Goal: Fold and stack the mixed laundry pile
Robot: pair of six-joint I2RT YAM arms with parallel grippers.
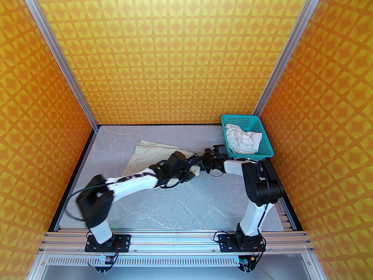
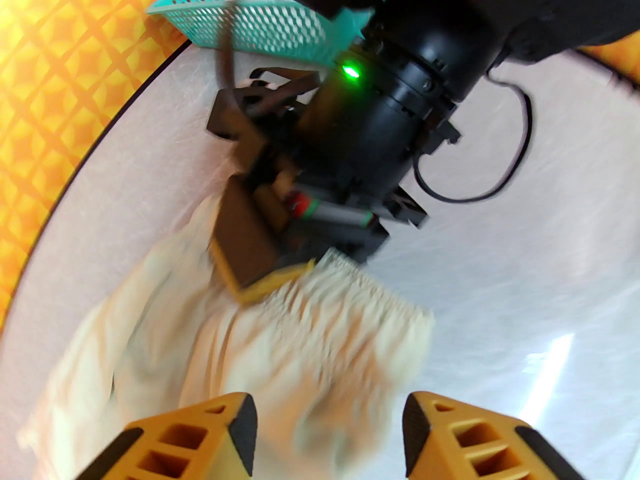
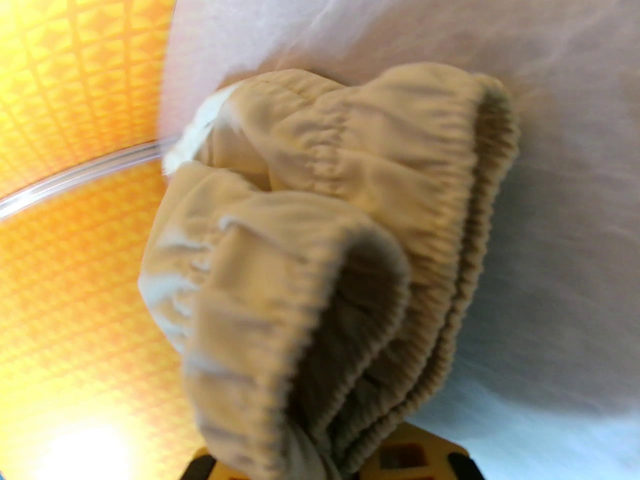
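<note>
The beige-cream garment (image 1: pixel 151 153) lies spread on the grey table, left of centre, with its gathered elastic band (image 2: pixel 350 288) lifted at its right end. My right gripper (image 1: pixel 203 165) is shut on that band, which bunches up in the right wrist view (image 3: pixel 320 228) just above the closed fingers (image 3: pixel 415 455). My left gripper (image 1: pixel 194 172) hovers right beside it, open. Its yellow fingers (image 2: pixel 235 433) stand apart over the cloth (image 2: pixel 310 363). The white shirt (image 1: pixel 242 140) is crumpled inside the teal basket (image 1: pixel 266 149).
The teal mesh basket (image 2: pixel 260 23) stands at the table's back right corner, close behind the right wrist. Orange patterned walls enclose the table on three sides. Bare grey tabletop (image 1: pixel 204 203) stretches between the garment and the arm bases.
</note>
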